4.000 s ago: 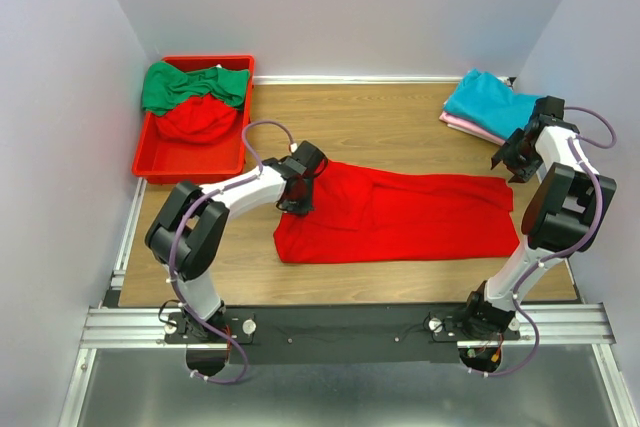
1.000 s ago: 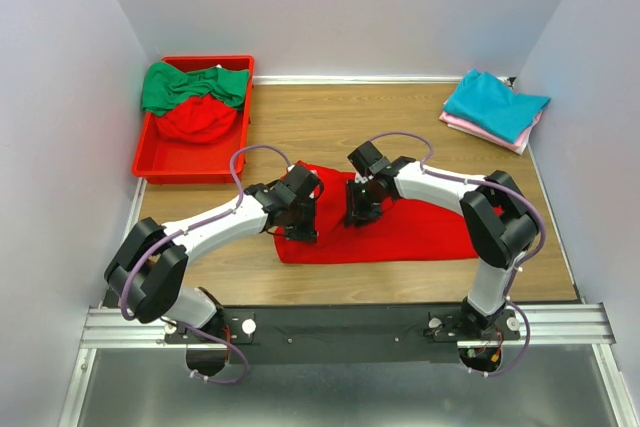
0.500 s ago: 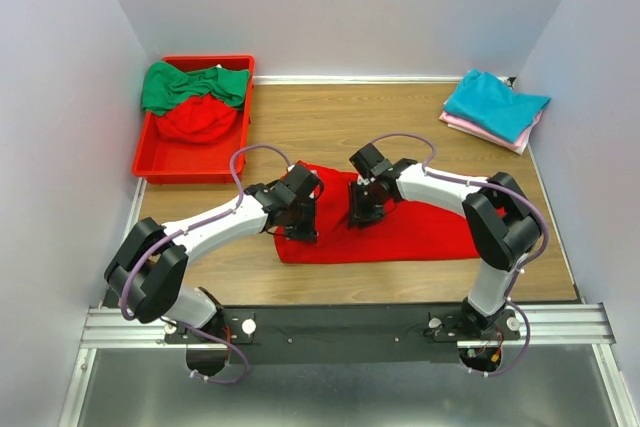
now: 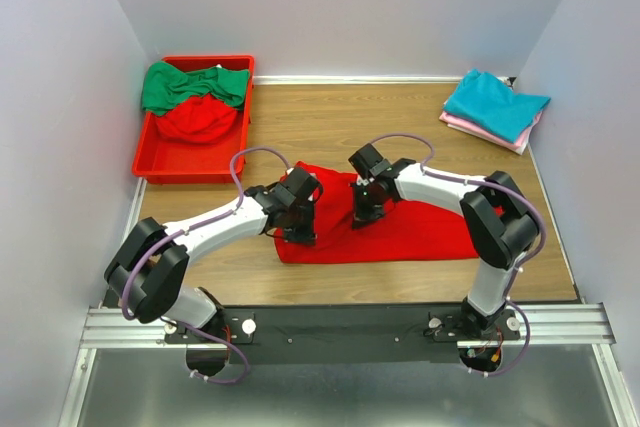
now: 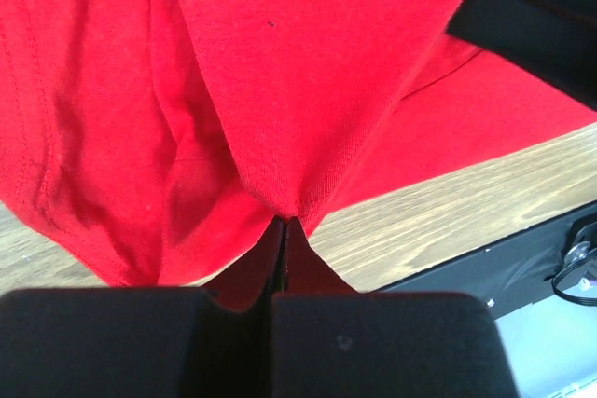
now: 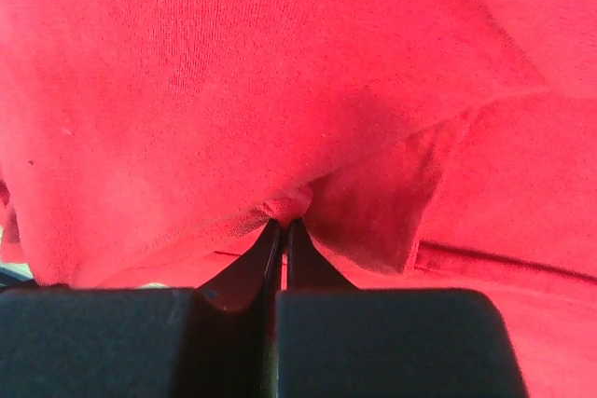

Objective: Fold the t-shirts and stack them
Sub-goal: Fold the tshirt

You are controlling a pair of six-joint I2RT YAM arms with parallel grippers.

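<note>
A bright red t-shirt (image 4: 420, 232) lies partly folded on the wooden table (image 4: 330, 122) in the top view. My left gripper (image 4: 300, 232) is shut on a fold of it near its left end; the left wrist view shows the cloth (image 5: 280, 90) pinched at the closed fingertips (image 5: 283, 223) and lifted off the wood. My right gripper (image 4: 360, 215) is shut on the shirt's edge near its middle; in the right wrist view a bunched hem (image 6: 289, 204) sits between the closed tips (image 6: 284, 226). Folded teal (image 4: 495, 102) and pink (image 4: 470, 127) t-shirts are stacked at the back right.
A red plastic bin (image 4: 190, 162) at the back left holds a green t-shirt (image 4: 190, 85) and another red one (image 4: 195, 119). The table's near edge meets a black rail (image 4: 340, 322) with both arm bases. Grey walls close in left, right and behind.
My right gripper has closed on the red t-shirt's edge; half a second ago it was still open over it. The left gripper stays shut on the cloth, almost still.
</note>
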